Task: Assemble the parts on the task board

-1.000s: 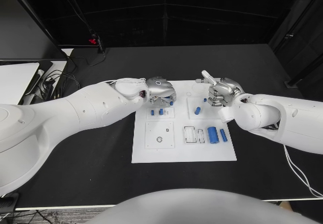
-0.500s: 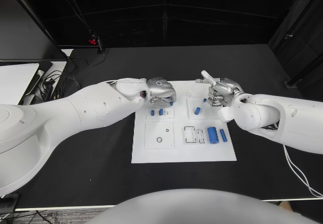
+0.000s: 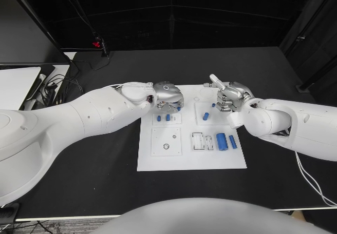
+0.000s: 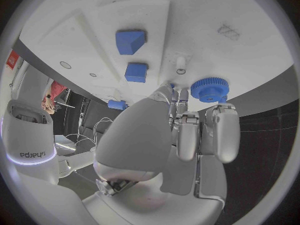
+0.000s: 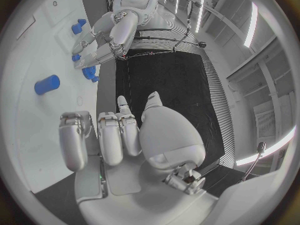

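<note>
The white task board (image 3: 191, 156) lies mid-table. My left hand (image 3: 167, 95) hovers over its far left corner and pinches a blue gear (image 4: 209, 89) at its fingertips, close to a small white peg (image 4: 180, 64); the same gear (image 5: 87, 72) shows under the left hand (image 5: 115, 27) in the right wrist view. Two small blue blocks (image 3: 163, 117) lie just below that hand. My right hand (image 3: 229, 95) is over the far right part of the board, fingers curled in on nothing. A blue cylinder (image 3: 206, 115) lies beneath it.
A larger blue cylinder (image 3: 222, 141) and a thin blue pin (image 3: 233, 141) lie on the board's right side beside empty rectangular slots (image 3: 203, 141). A white table (image 3: 14, 83) with cables stands at the far left.
</note>
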